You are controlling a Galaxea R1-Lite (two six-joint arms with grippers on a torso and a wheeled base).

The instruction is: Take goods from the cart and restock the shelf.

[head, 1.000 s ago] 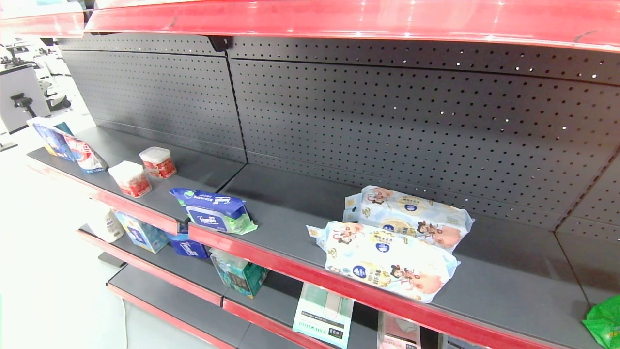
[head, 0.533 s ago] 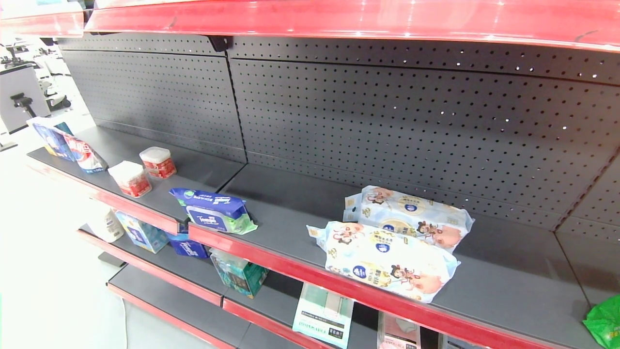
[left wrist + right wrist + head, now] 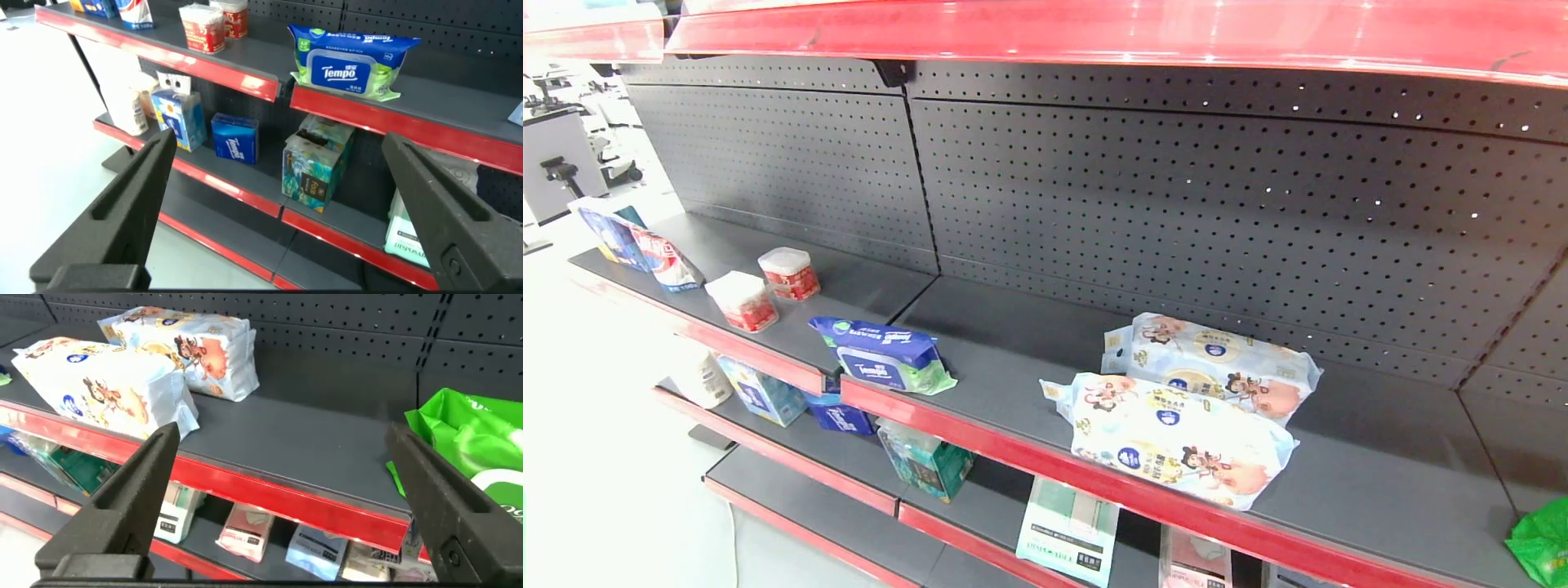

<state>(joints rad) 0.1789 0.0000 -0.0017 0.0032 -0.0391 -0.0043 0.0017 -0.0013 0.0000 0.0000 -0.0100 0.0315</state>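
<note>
Store aisle: shelf (image 3: 1013,343) with dark grey decks, red front edges and a black pegboard back (image 3: 1176,204); pale glossy floor (image 3: 596,457) on the left.

Left gripper (image 3: 278,143): jaws spread wide, holding nothing. It hangs in front of the lower deck.
Right gripper (image 3: 282,433): jaws also spread wide, holding nothing. It faces the main deck's front edge.

Main deck, left wrist side:
- blue-and-green wipes pack (image 3: 353,61) stands on its long side at the front edge, printed label on its face
- two red-and-white tubs (image 3: 742,300) stand further left, near each other
- blue-and-red packs (image 3: 637,241) lean at the far left end

Main deck, right wrist side:
- two pale cartoon-print packs lie side by side and touching, front one (image 3: 98,380) at the edge, rear one (image 3: 184,343) behind it
- green bag (image 3: 474,441) sits well apart at the right end

Lower deck, left to right:
- white bottle (image 3: 131,106)
- light blue carton (image 3: 181,114)
- dark blue pack (image 3: 234,137)
- teal patterned box (image 3: 317,163)
- white-and-green pack (image 3: 1066,531)

Small print on most of the packaging is too small to make out.
</note>
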